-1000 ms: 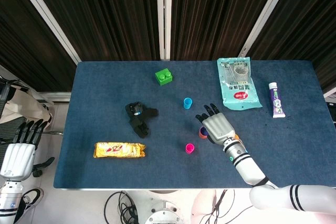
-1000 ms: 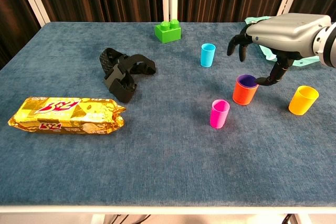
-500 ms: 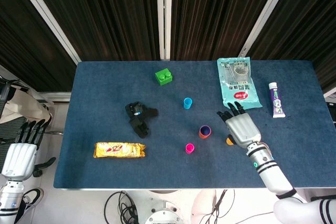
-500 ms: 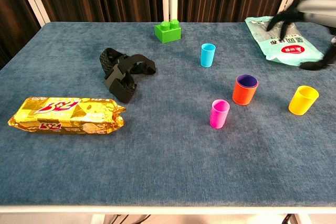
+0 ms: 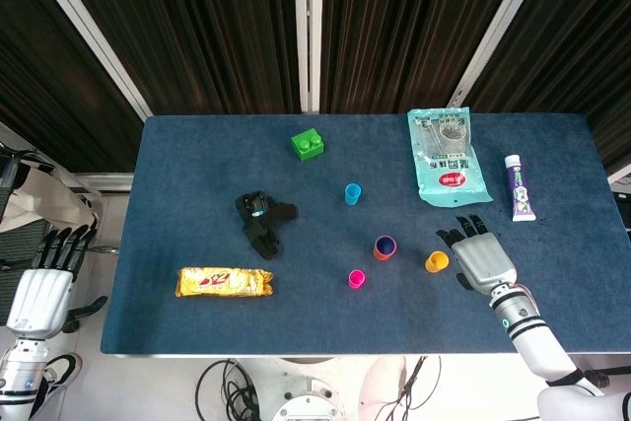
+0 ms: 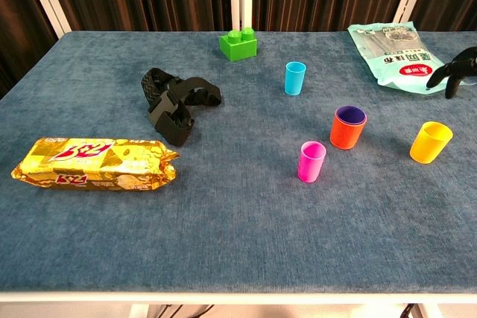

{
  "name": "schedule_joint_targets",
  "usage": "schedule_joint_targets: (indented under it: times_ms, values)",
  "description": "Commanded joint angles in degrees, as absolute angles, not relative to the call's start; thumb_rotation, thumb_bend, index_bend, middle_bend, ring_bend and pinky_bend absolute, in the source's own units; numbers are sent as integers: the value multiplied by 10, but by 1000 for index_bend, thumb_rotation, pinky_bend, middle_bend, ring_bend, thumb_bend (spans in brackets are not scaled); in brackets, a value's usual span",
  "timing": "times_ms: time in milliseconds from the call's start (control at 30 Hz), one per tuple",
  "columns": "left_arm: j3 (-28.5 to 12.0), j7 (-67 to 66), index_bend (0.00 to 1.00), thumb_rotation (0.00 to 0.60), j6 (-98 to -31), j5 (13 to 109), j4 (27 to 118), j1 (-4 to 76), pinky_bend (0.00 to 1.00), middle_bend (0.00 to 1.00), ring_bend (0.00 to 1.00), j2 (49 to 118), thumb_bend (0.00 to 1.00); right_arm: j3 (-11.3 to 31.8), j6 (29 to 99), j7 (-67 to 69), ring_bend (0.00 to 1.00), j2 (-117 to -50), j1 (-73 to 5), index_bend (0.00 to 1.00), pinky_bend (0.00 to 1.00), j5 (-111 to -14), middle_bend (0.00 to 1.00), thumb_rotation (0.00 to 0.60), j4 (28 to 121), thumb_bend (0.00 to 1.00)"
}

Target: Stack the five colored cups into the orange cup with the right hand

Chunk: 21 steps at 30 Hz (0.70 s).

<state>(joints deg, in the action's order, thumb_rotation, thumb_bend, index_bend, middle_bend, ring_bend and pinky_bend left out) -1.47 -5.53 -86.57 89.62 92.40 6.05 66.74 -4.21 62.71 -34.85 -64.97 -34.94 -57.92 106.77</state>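
Observation:
An orange cup (image 5: 385, 247) (image 6: 347, 127) stands upright near the table's middle with a purple cup nested inside it. A pink cup (image 5: 356, 279) (image 6: 311, 161) stands in front of it to the left, a light blue cup (image 5: 352, 193) (image 6: 295, 78) behind it. A yellow cup (image 5: 436, 262) (image 6: 430, 142) stands to its right. My right hand (image 5: 480, 256) (image 6: 456, 68) hovers just right of the yellow cup, fingers spread and holding nothing. My left hand (image 5: 44, 281) hangs off the table's left side, fingers apart and empty.
A green brick (image 5: 308, 144) lies at the back, a black strap bundle (image 5: 263, 221) left of centre, and a gold snack pack (image 5: 225, 283) at the front left. A teal pouch (image 5: 447, 157) and a purple tube (image 5: 520, 188) lie at the back right.
My right hand has drawn away from above the orange cup, moving right and toward the front edge, past the yellow cup. The cups have not moved.

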Motion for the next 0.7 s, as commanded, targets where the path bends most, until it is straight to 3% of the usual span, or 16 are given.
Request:
schedule_joint_targets:
  times_ms: [33, 700]
  values:
    - [-14, -55, 56, 600, -866, 896, 923, 60, 0, 36, 0, 668, 32, -39, 638, -348, 0, -671, -340, 225, 0, -592, 242, 600, 1050, 208]
    - [-12, -39, 56, 600, -863, 894, 907, 59, 0, 36, 0, 671, 32, -19, 641, -369, 5, -747, -322, 291, 0, -579, 309, 600, 998, 224]
